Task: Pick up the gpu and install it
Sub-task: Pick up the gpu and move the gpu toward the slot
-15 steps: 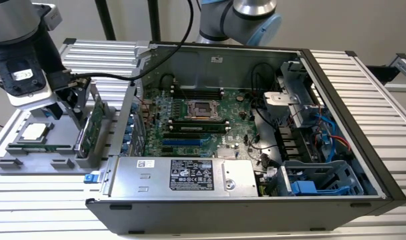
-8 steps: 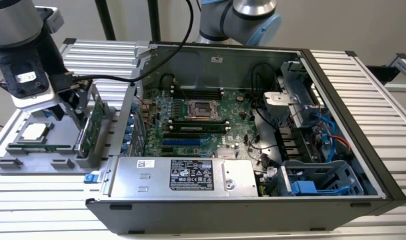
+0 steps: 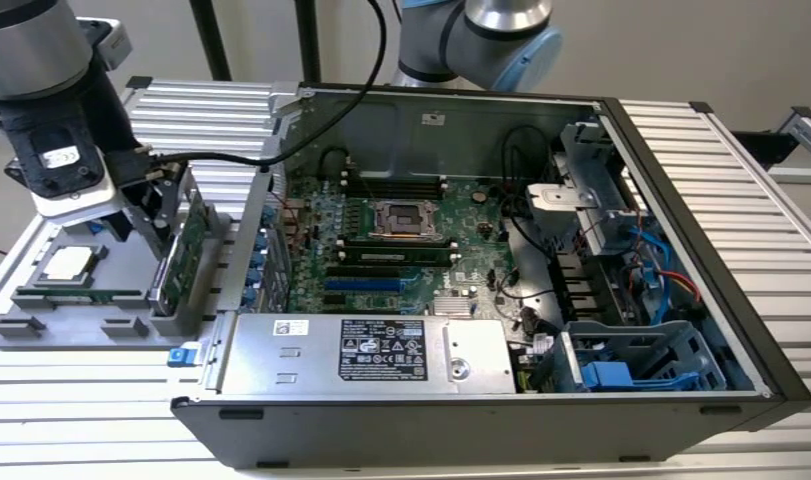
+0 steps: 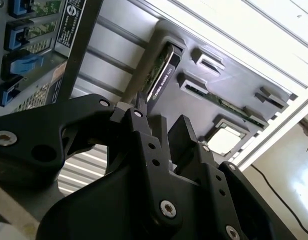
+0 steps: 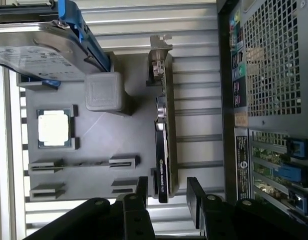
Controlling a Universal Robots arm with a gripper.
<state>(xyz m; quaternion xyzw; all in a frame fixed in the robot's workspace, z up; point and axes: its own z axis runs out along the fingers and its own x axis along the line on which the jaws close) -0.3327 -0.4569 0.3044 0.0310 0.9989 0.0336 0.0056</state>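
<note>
**Ann:** Where is the gpu?

**Ben:** The gpu [image 3: 180, 250] stands on its thin edge in a gray tray [image 3: 58, 338] at the exterior view's left, about halfway down. The tray lies just beside the big case [image 3: 445, 430]; the gpu is not in the case yet.

**Ann:** And the gripper?

**Ben:** In the first wrist view the gripper [image 5: 167, 194] is over the middle part of the gpu [image 5: 163, 145]; one of its black fingers [image 5: 142, 189] is on each side of the card. The fingers are spread apart with a gap on both sides, so they grip nothing. The silver bracket [image 5: 158, 52] is at one end of the gpu, away from the gripper.

**Ann:** Does the other camera agree?

**Ben:** Yes; in the second wrist view the gpu [image 4: 161, 75] runs out from between the two fingers [image 4: 186, 135]; I cannot tell there if they touch it.

**Ann:** What else is near?

**Ben:** A square chip [image 5: 55, 127] sits in its own pocket of the tray, apart from the gpu. A silver drive [image 5: 41, 47] with blue rails is well apart from the gripper. A green board [image 3: 405, 250] lies flat inside the case, in the middle of the exterior view.
</note>
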